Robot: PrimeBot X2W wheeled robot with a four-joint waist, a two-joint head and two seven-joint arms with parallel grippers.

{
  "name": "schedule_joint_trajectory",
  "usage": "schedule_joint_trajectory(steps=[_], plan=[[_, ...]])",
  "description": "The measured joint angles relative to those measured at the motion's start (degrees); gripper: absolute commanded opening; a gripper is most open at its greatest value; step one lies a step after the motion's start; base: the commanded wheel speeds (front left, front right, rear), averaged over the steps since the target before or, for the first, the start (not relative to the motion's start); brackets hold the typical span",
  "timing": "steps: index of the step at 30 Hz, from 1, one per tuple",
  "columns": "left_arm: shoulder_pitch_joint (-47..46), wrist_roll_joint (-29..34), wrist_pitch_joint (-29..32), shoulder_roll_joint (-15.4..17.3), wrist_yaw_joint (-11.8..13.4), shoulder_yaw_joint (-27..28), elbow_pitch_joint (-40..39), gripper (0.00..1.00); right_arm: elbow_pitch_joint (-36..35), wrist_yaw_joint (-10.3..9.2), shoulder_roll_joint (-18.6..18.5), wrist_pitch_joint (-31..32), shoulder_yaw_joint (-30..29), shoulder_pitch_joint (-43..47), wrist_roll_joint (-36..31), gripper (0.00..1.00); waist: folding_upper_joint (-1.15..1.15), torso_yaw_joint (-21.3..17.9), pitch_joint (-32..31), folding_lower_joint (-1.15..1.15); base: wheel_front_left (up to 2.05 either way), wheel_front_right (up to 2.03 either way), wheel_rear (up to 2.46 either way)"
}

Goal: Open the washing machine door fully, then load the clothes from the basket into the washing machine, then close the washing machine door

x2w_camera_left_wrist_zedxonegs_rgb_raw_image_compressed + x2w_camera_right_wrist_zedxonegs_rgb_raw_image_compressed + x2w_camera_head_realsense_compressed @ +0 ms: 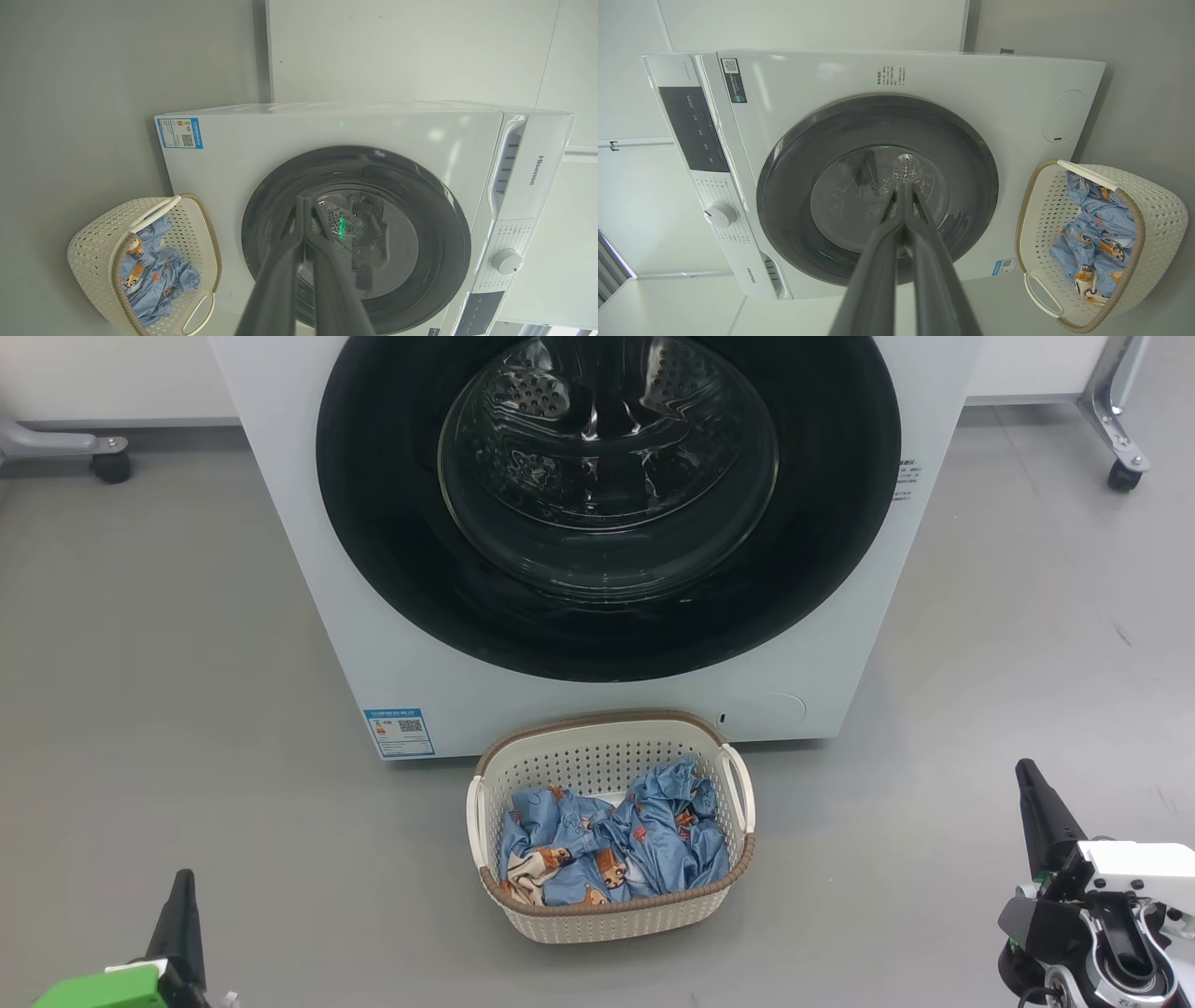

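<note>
From the head view, the washing machine [280, 523] has the washing machine door [373, 569] closed and a blue QR label [399, 733] at its lower left corner. The basket [611, 919] sits on the grey floor [187, 709] just before it, holding the clothes [644, 840]. The left gripper [184, 887] and right gripper [1030, 779] hang low, well apart from it.

The left wrist view adds "Hisense" [535, 170] by a white dial [507, 261]; that gripper's 2 fingers are pressed together.

The right wrist view adds a round flap [1064, 116]; its 2 fingers also meet.
</note>
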Motion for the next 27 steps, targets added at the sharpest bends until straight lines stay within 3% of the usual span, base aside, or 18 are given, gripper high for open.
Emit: schedule_joint_trajectory(steps=[22,23,27], plan=[[0.0,0.0,0.0,0.0,0.0,0.0,0.0,0.00,0.0,0.00,0.0,0.1,0.0,0.0,0.0,0.00,0.00,0.0,0.0,0.00,0.00,0.00,0.00],[0.0,0.0,0.0,0.0,0.0,0.0,0.0,1.00,0.0,0.00,0.0,0.1,0.0,0.0,0.0,1.00,0.00,0.0,0.0,0.00,0.00,0.00,0.00],[1.3,0.0,0.0,-1.1,0.0,-0.1,2.1,1.00,2.1,-0.23,1.5,0.1,0.2,1.9,0.0,1.00,0.00,0.0,0.0,0.00,0.00,0.00,0.00]])
